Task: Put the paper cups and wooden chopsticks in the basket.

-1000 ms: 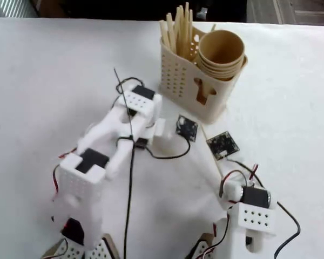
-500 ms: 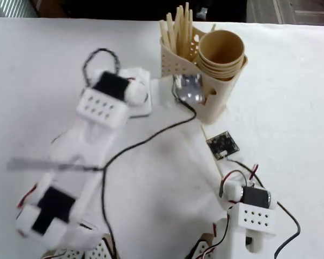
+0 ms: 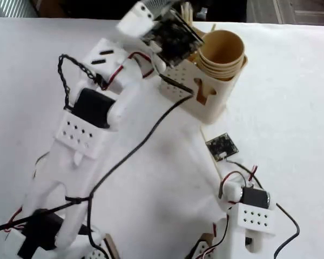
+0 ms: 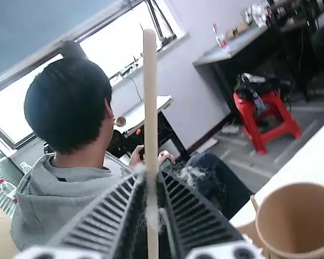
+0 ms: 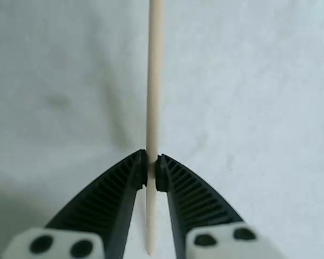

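Note:
A cream basket (image 3: 211, 103) stands at the back of the white table, holding stacked paper cups (image 3: 221, 51) and several wooden chopsticks (image 3: 188, 12). My left arm (image 3: 92, 118) is raised with its wrist beside the basket's top. The left gripper (image 4: 149, 170) is shut on an upright chopstick (image 4: 149, 81), with the paper cup's rim (image 4: 297, 221) close beside it. My right arm (image 3: 254, 210) sits low at the front right. Its gripper (image 5: 151, 159) is shut on a chopstick (image 5: 154, 70) held at a slant, whose far end (image 3: 204, 131) points at the basket.
The right arm's camera board (image 3: 221, 145) hangs above the table between that arm and the basket. Cables trail from both arms. Bare white table (image 3: 291, 108) spreads right of the basket and at the far left.
The left arm has swung up from low over the table to the basket's top. The right arm and its chopstick have not moved.

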`<state>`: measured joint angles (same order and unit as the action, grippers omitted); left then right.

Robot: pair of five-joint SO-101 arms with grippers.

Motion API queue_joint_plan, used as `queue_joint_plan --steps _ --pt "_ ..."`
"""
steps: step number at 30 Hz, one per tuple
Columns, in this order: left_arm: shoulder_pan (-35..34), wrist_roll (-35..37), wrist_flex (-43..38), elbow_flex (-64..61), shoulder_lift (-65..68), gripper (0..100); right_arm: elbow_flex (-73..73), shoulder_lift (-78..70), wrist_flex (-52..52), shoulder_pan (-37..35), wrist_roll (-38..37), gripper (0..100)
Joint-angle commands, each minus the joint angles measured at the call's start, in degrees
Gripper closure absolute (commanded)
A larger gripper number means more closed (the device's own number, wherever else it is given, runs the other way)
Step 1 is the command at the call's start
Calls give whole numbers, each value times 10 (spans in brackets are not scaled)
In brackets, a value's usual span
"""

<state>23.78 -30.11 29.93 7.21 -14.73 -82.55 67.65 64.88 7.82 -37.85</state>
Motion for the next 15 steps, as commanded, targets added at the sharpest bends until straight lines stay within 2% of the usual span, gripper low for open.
queue_joint_plan --steps 1,10,15 --pt "6 62 -63 20 -25 978 4 7 -4 7 7 981" --pt "2 180 -139 25 67 978 4 7 -4 7 7 981" --pt "1 211 -174 25 126 978 4 7 -4 7 7 981"
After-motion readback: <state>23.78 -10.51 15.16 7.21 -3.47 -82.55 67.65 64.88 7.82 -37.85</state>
